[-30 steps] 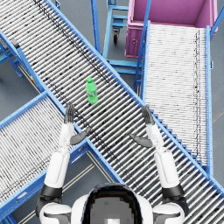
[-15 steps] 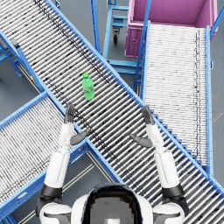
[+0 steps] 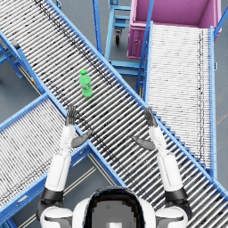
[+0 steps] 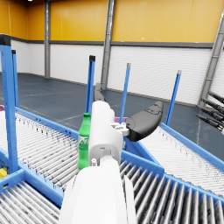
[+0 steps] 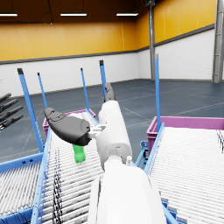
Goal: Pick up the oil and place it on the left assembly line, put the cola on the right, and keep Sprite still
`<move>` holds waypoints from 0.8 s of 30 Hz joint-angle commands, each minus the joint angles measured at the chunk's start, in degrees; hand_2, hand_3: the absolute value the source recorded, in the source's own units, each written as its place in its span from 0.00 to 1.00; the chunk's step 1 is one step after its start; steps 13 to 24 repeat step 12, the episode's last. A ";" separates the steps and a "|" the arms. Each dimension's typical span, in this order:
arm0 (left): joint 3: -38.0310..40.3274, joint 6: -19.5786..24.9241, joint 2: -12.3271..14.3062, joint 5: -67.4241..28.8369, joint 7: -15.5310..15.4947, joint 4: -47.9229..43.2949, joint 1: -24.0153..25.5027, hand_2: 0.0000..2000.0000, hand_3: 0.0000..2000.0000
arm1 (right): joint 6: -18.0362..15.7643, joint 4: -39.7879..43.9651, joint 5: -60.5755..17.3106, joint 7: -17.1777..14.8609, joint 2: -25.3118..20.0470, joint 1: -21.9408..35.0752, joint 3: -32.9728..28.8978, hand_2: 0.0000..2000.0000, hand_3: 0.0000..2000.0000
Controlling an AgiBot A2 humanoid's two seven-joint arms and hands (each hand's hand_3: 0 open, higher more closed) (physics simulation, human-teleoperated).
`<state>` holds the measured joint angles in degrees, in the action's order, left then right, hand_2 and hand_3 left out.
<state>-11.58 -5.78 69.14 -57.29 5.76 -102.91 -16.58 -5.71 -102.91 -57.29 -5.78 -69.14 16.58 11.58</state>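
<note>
A green Sprite bottle (image 3: 85, 83) stands upright on the long diagonal roller conveyor (image 3: 116, 111), ahead of both hands and nearer my left one. My left hand (image 3: 73, 129) hovers over the conveyor's near edge, fingers spread and holding nothing. My right hand (image 3: 147, 132) hovers over the rollers to the right, also spread and empty. In the left wrist view the Sprite bottle (image 4: 84, 142) shows beside the forearm, past my left hand (image 4: 142, 123). In the right wrist view my right hand (image 5: 68, 127) partly covers the Sprite bottle (image 5: 78, 154). No oil or cola is visible.
A shorter roller line (image 3: 178, 89) runs along the right, ending at a pink bin (image 3: 178, 13). Another roller line (image 3: 26, 142) lies lower on the left. Blue frame rails and posts (image 3: 97, 22) border the conveyors, with grey floor between.
The Sprite bottle has drifted along the diagonal conveyor, up and to the left in the head view, away from my hands. Both hands have stayed where they were.
</note>
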 commanded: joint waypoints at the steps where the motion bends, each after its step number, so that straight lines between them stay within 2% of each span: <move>1: 0.00 0.00 0.00 0.00 0.00 0.00 0.00 0.00 0.00 | 0.00 0.00 0.00 0.00 0.00 0.00 0.00 0.00 0.00; 24: 0.00 0.00 0.00 0.00 0.00 0.00 0.00 0.00 0.00 | 0.00 0.00 0.00 0.00 0.00 0.00 0.00 0.00 0.00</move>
